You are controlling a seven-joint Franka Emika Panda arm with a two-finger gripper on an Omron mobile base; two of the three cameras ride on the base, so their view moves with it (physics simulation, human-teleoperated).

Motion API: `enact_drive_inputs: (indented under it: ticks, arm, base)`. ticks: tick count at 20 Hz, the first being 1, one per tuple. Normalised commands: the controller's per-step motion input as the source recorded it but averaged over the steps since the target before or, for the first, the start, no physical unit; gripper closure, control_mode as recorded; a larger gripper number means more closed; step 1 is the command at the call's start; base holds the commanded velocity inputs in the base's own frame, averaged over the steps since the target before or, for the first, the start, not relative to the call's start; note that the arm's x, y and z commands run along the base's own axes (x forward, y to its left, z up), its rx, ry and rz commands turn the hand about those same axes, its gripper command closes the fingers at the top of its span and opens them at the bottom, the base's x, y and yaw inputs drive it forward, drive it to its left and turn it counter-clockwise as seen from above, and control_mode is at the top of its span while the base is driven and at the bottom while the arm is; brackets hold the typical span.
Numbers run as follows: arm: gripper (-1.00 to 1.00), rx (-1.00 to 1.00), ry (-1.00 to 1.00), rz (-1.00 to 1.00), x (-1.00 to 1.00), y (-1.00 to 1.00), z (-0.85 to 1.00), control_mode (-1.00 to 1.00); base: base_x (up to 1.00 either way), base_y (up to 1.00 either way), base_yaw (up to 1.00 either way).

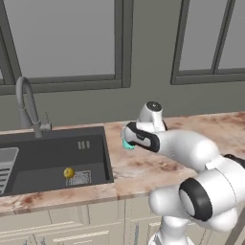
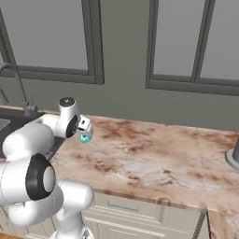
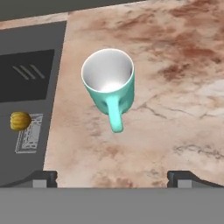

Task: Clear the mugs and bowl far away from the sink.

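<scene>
Hand view looks down on the teal mug [image 3: 109, 81], which stands upright on the marbled brown counter [image 3: 175, 87], its white inside showing and its handle pointing toward six o'clock. The gripper [image 3: 112, 177] hangs above it with its two dark fingertips [image 3: 43, 178] spread as wide as they go, one at seven o'clock and the other at five o'clock of the picture, nothing between them and neither touching the mug. At nine o'clock from the mug lies the dark sink [image 3: 26, 87], its edge just beside the mug, and on the basin floor at about eight o'clock sits the small yellow fruit [image 3: 19, 121], next to a small square drain grate [image 3: 29, 138].

From the left base view, the teal mug [image 1: 128, 143] peeks out at the nine o'clock side of the robot's hand, on the counter just past the sink's right rim. The yellow fruit [image 1: 69, 172] rests low in the basin [image 1: 52, 158], with the curved faucet [image 1: 26, 107] rising at eleven o'clock from it.

From the right base view, the teal mug [image 2: 85, 138] shows just below the hand, near the counter's left end.
</scene>
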Motion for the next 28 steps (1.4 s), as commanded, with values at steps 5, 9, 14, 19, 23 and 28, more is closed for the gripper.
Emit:
enact_drive_inputs:
  ticks: [5, 9, 14, 19, 23, 28]
  arm:
    - [-1.00, 0.00, 0.00, 0.05, 0.38, 0.00, -0.35, -1.00]
    - [-1.00, 0.00, 0.00, 0.04, 0.39, 0.00, -0.34, -1.00]
    - [-1.00, 0.00, 0.00, 0.05, 0.29, 0.00, -0.27, -1.00]
    - [-1.00, 0.00, 0.00, 0.05, 0.30, 0.00, -0.25, -1.00]
    - [-1.00, 0.00, 0.00, 0.05, 0.13, 0.00, -0.28, -1.00]
    - [-1.00, 0.00, 0.00, 0.04, 0.00, 0.02, -0.29, -1.00]
  base:
    - [0.00, 0.00, 0.00]
    - [0.00, 0.00, 0.00]
    - [0.00, 0.00, 0.00]
    - [0.00, 0.00, 0.00]
    - [0.00, 0.00, 0.00]
    - [0.00, 0.00, 0.00]
